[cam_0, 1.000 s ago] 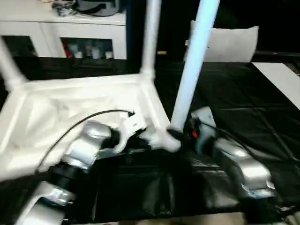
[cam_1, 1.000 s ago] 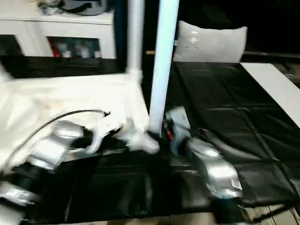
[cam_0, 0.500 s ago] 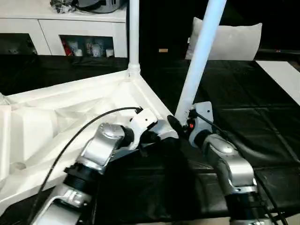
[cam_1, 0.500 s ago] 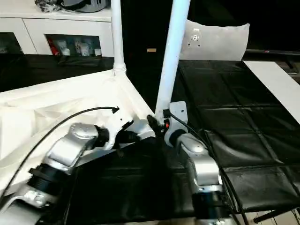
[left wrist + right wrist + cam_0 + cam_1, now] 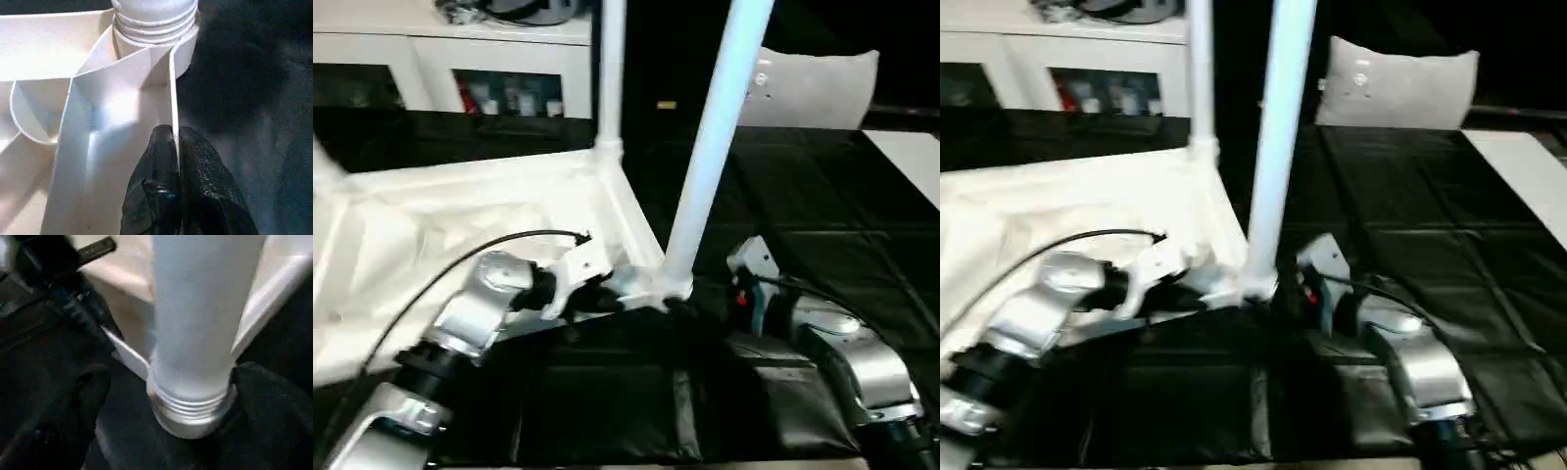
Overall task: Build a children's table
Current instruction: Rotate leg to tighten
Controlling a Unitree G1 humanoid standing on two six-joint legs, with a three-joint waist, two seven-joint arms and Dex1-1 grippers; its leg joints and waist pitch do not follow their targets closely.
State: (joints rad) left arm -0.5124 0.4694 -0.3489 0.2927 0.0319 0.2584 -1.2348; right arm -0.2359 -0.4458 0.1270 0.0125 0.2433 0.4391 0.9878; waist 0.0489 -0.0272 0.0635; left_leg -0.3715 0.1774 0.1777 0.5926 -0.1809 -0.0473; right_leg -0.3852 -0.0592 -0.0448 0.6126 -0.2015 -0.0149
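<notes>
The white tabletop (image 5: 460,225) lies upside down on the black table. One white leg (image 5: 610,78) stands in its far corner socket. A second leg (image 5: 710,157) rises, tilted, from the near corner socket (image 5: 155,29), its threaded base (image 5: 190,406) at the socket. My left gripper (image 5: 176,134) is shut on the thin raised rim (image 5: 172,88) just beside that socket, one finger on each side. My right gripper (image 5: 190,382) straddles the base of the near leg; one finger (image 5: 73,401) stands apart from it, the other finger (image 5: 266,391) lies close against it.
A grey-white pillow-like bag (image 5: 813,88) leans at the back right. A flat white board strip (image 5: 911,162) lies at the right edge. A white cabinet (image 5: 460,59) stands behind the table. Black sheeting (image 5: 822,206) covers the table's right half.
The head views have shifted and tilted, so the camera moved. My left gripper keeps its hold on the rim and my right gripper stays at the near leg's base.
</notes>
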